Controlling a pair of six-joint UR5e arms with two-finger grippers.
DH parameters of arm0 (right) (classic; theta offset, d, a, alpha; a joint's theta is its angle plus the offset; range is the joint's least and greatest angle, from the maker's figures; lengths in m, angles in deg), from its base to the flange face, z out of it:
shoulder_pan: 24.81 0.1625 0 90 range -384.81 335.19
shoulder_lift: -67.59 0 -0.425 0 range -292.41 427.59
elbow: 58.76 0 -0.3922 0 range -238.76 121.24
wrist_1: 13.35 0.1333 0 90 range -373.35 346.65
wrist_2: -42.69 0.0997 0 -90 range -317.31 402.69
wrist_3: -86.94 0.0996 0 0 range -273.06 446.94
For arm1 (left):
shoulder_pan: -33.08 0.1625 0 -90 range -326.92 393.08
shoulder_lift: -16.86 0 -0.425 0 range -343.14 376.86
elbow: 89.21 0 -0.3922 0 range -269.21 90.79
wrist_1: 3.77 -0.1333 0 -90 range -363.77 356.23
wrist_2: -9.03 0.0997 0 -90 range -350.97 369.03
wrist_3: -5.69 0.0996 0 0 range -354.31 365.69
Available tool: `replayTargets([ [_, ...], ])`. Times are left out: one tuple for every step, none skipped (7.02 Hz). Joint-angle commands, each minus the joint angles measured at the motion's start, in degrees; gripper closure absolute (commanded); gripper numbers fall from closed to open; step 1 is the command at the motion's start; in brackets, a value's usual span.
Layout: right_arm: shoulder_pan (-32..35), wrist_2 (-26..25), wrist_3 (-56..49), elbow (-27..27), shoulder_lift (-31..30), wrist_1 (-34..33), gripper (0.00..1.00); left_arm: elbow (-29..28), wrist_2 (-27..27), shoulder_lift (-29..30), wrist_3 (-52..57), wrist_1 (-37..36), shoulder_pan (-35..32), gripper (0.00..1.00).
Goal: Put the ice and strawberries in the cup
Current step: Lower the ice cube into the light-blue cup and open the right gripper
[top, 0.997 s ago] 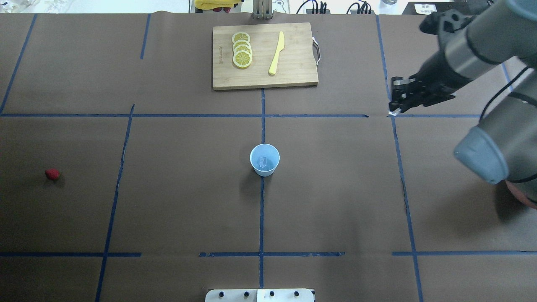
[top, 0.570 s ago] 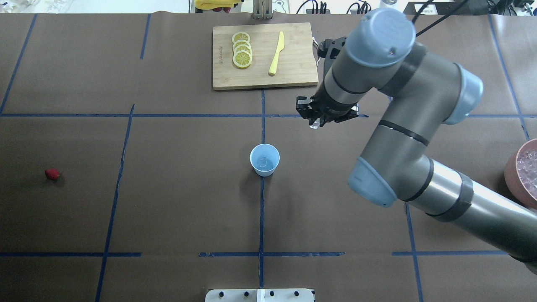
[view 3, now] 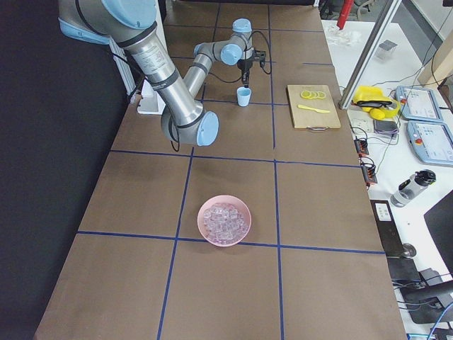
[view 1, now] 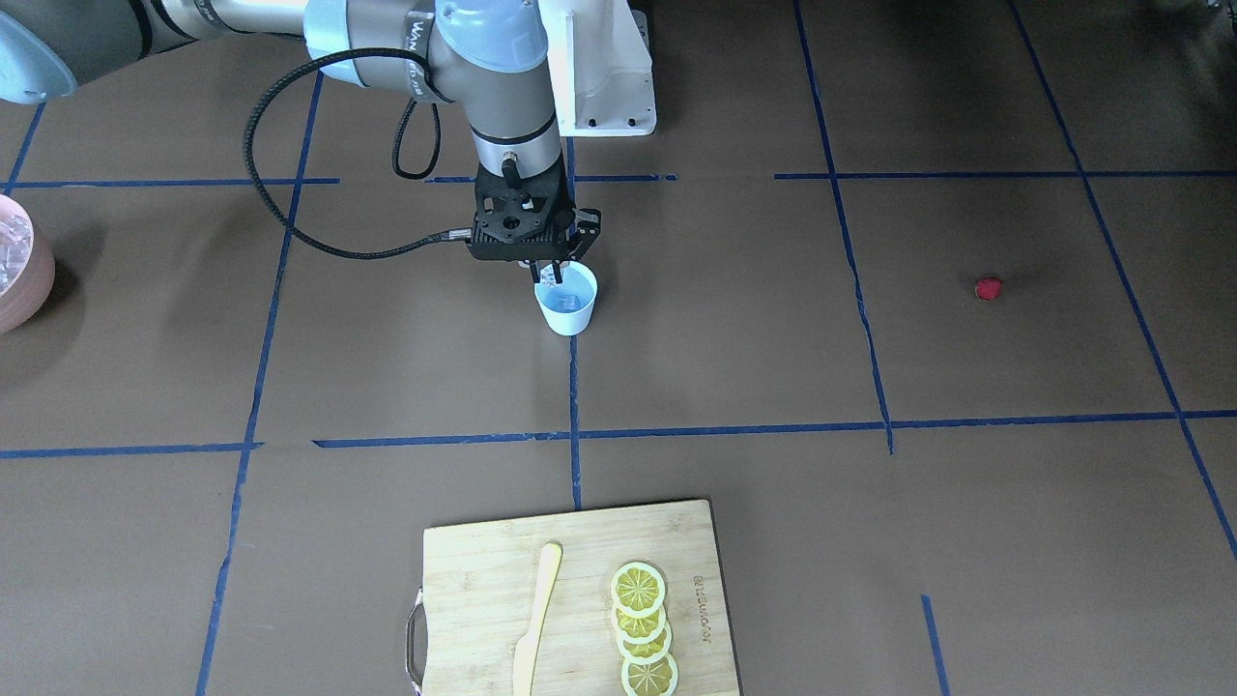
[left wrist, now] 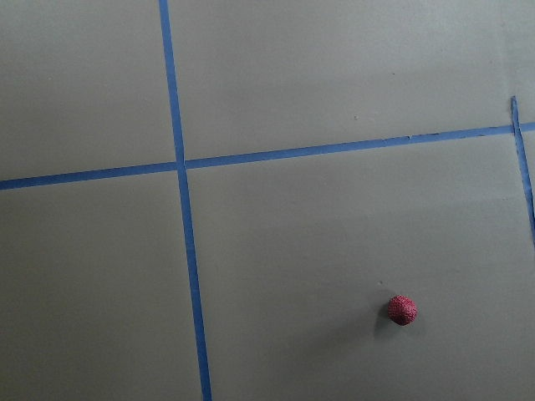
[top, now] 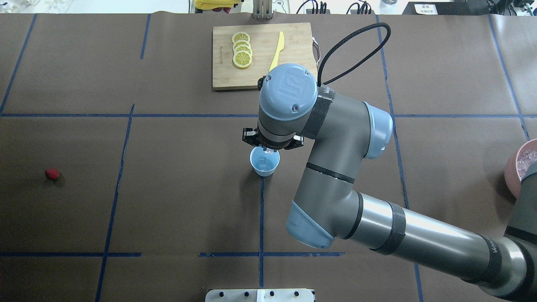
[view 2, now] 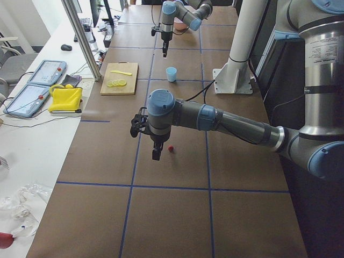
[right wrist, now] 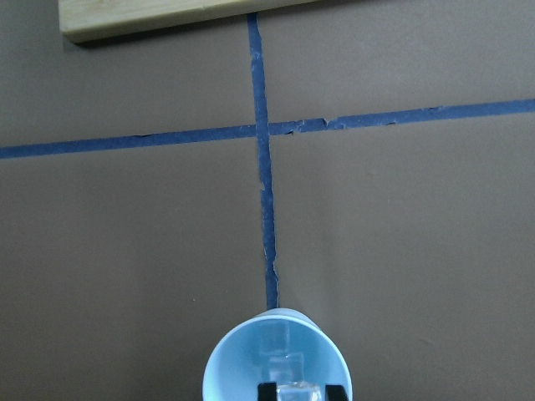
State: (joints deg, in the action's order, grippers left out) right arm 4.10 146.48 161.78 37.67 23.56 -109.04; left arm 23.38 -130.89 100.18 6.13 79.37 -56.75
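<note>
The pale blue cup (top: 264, 165) stands at the table's middle with an ice cube (right wrist: 276, 341) inside. My right gripper (view 1: 548, 275) hangs just above the cup's rim, shut on another clear ice cube (right wrist: 298, 391). The red strawberry (top: 52, 174) lies on the table at the far left. It also shows in the left wrist view (left wrist: 402, 310). My left gripper (view 2: 156, 153) hovers close beside the strawberry (view 2: 170, 148); it shows only in the exterior left view, so I cannot tell whether it is open or shut.
A pink bowl (view 3: 224, 220) of ice cubes sits at the table's right end. A wooden cutting board (top: 293, 63) with lemon slices (top: 242, 50) and a yellow knife (top: 277, 52) lies at the far middle.
My right arm has swung from the table's right side leftward to above the cup, carrying the ice cube. The cup and strawberry have not moved.
</note>
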Motion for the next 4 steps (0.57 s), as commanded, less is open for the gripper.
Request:
replayTargets([
  [-1.49,-1.39,0.65,-0.98,0.26,0.16,1.0,-0.01,0.0,0.09,-0.08,0.0,0.0,0.0],
  [-1.5,-1.48,0.65,-0.98,0.26,0.42,1.0,-0.01,0.0,0.18,-0.08,0.0,0.0,0.0],
  [-1.5,-1.48,0.65,-0.98,0.43,0.42,0.97,-0.01,0.0,0.18,-0.08,0.0,0.09,0.0],
  [-1.41,-1.4,0.65,-0.98,0.52,0.77,0.65,-0.09,0.0,0.26,-0.08,0.0,0.09,0.0],
])
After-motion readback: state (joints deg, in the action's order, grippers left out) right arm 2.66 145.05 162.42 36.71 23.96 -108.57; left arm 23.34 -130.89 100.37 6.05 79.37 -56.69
